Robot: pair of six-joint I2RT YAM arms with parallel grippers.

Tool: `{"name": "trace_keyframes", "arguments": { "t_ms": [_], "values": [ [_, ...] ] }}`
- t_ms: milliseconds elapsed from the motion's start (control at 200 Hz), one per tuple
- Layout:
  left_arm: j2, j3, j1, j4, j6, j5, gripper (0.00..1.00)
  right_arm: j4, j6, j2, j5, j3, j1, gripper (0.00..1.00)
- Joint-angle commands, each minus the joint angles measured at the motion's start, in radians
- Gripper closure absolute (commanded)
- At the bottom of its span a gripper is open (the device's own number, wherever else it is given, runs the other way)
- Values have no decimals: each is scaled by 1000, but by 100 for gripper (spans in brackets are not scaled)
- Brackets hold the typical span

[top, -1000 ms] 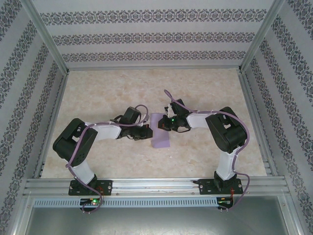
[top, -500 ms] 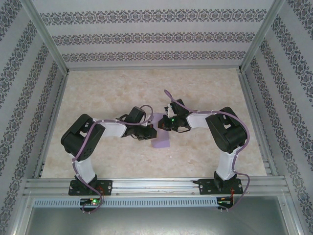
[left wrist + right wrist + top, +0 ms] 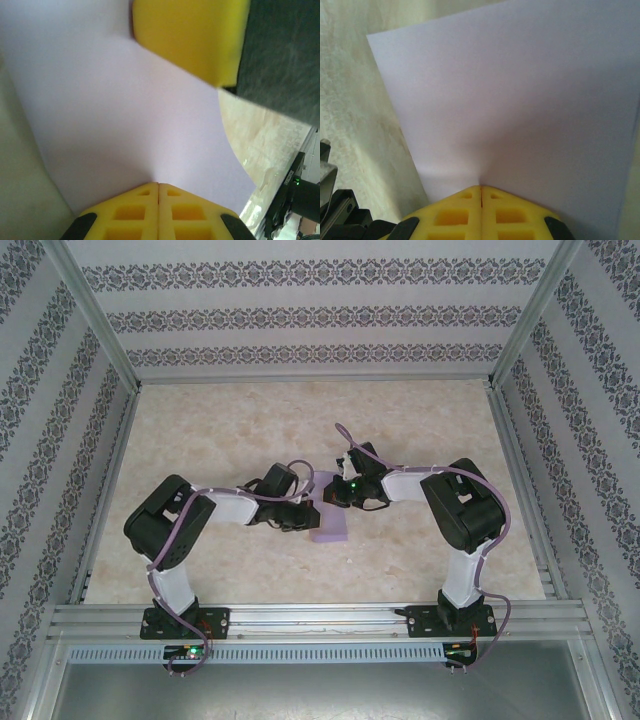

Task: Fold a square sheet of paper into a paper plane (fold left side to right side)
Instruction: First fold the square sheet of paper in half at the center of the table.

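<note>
Left tool (image 3: 158, 185) and right tool (image 3: 481, 188), 2 clenched, touch 1 lilac sheet (image 3: 520, 100)

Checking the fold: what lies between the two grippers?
The lilac sheet of paper lies between the left gripper and the right gripper, seen in the top view; both are shut.

Both arms bend inward, left end effector (image 3: 305, 512) and right end effector (image 3: 336, 495) clamped closed, tips near each other.
</note>
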Motion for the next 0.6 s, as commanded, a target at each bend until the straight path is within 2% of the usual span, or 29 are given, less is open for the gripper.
{"name": "trace_keyframes", "arguments": {
  "t_ms": [0,300,600],
  "values": [
    [-22,-74,-34,-115,10,0,94,-126,-31,31,114,-28,-6,100],
    [-89,-140,-76,-178,8,-1,94,-133,-36,29,114,-32,-6,100],
    [-171,-140,-73,-254,25,-2,94,-131,-43,24,106,-29,-3,100]
  ]
}}
